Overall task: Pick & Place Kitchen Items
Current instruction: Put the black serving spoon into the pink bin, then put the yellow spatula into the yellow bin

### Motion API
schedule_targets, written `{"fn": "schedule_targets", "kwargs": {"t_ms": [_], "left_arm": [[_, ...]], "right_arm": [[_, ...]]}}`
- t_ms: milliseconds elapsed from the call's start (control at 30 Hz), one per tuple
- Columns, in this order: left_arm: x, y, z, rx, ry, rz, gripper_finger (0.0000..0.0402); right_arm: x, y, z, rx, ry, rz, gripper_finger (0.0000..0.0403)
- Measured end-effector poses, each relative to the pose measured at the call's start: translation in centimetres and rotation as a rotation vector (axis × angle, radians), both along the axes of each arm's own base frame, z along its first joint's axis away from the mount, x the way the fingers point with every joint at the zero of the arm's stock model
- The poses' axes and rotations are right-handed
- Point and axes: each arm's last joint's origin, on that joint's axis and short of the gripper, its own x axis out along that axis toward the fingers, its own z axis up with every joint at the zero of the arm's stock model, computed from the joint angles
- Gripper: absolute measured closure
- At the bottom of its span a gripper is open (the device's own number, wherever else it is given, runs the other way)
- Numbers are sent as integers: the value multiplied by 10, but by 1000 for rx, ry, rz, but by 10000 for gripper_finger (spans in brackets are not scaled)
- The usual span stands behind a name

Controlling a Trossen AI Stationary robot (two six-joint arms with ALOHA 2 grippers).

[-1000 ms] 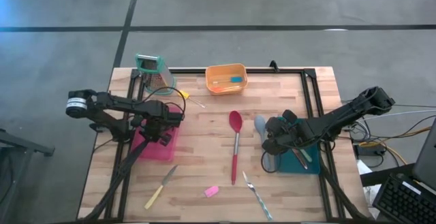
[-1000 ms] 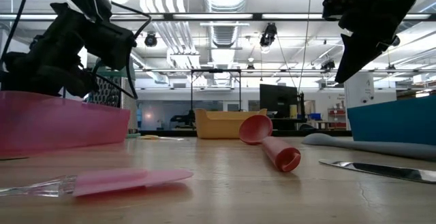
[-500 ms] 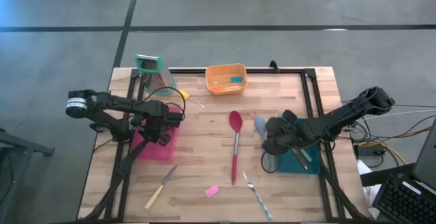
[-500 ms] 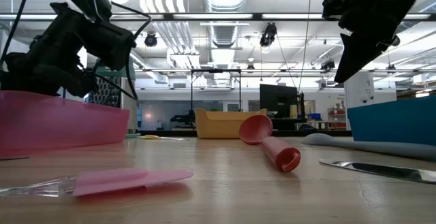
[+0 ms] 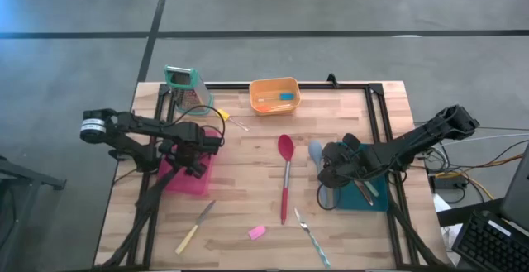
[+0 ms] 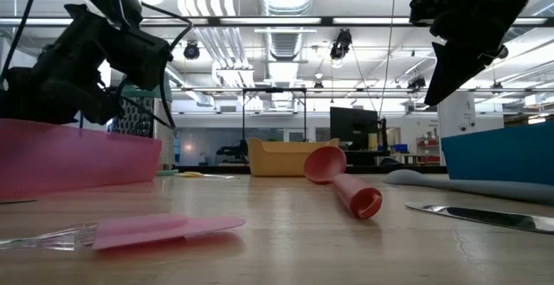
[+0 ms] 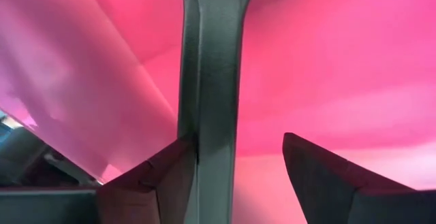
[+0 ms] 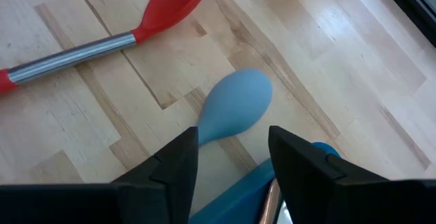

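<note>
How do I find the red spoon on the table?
Look at the middle of the wooden table, just below the orange tub. The red spoon lies there alone: a red bowl, a shiny metal stem and a red grip. The pale-blue spoon beside it is all blue.

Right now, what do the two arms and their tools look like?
Both arms are dark, near-black jointed links. The left arm carries a pale silver-white ringed joint at its base end, with thin black cables looping near its tool. The right arm is bulkier at its elbow. The right tool has two dark, angular, matte fingers. No markings are legible.
</note>
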Motion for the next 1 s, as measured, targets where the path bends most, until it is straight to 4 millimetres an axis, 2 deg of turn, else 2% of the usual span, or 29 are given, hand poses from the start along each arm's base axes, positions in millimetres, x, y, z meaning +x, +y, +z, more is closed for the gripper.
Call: {"fn": "schedule_targets", "kwargs": {"t_ms": [200,1000], "left_arm": [[2,-1,2,-33,-8,32,177],[0,0,15,-16,55,10,181]], "right_arm": [[0,0,0,0,-1,0,230],[0,0,0,1,-4,0,289]]}}
